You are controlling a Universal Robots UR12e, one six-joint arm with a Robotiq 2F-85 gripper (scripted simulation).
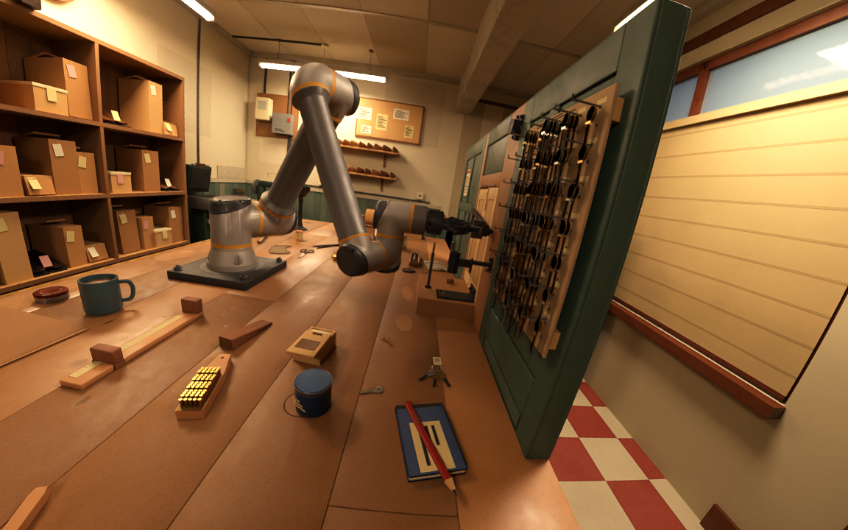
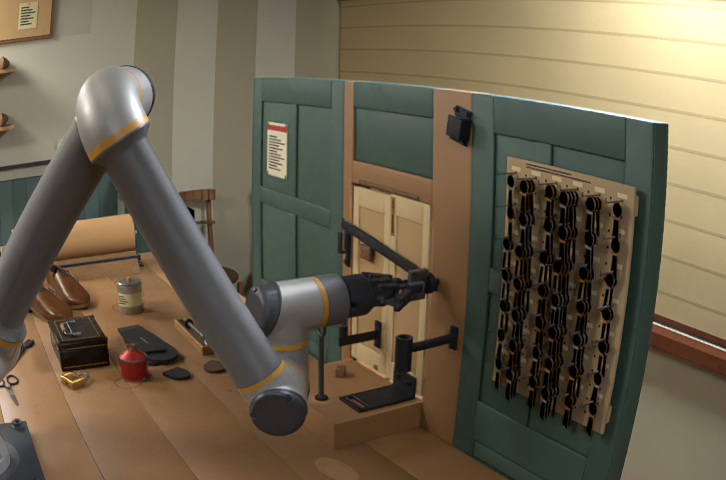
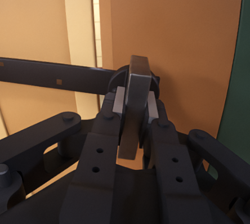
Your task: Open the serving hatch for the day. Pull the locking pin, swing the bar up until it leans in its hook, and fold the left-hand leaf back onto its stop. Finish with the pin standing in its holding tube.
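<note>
The dark bar [image 2: 378, 246] runs slanted across the cream hatch leaves [image 2: 391, 283], its left end free and its right end pivoted lower on the frame, where a grey handle [image 3: 137, 86] on that end is clamped in my closed gripper [image 2: 423, 281]. The hook [image 2: 459, 125] sits high on the brown post, above the bar. The holding tube [image 2: 404, 354] stands on a black bracket on the sill below the gripper. A thin dark pin [image 2: 320, 365] stands upright on the sill, left of the tube. The hatch leaves look closed.
The green panel wall [image 1: 565, 264] with its rack of black hanging items [image 2: 562, 294] rises right of the hatch. A bracket arm [image 2: 432, 341] juts out by the tube. The bench holds a red can [image 2: 132, 363], a black box [image 2: 78, 342], a notebook [image 1: 430, 440] and small tools.
</note>
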